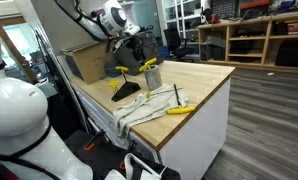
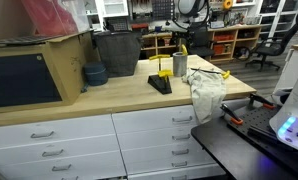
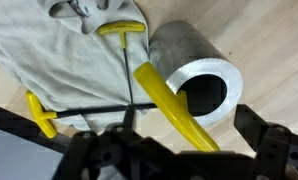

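My gripper (image 3: 189,138) hangs just above a silver metal cup (image 3: 194,60) on the wooden counter; it also shows in both exterior views (image 1: 137,46) (image 2: 184,35). A yellow tool handle (image 3: 174,105) leans out of the cup, and its end lies between my open fingers. I cannot tell whether the fingers touch it. The cup (image 1: 151,74) (image 2: 179,65) stands upright next to a crumpled grey cloth (image 3: 49,60). Two yellow T-handle tools (image 3: 119,29) (image 3: 41,113) lie on the cloth.
A black stand (image 1: 124,90) (image 2: 160,84) sits beside the cup. The cloth (image 1: 149,105) (image 2: 206,90) hangs over the counter edge, with a yellow tool (image 1: 179,109) on it. A blue bowl (image 2: 94,73), a dark bin (image 2: 117,52) and a cardboard box (image 1: 89,62) stand behind.
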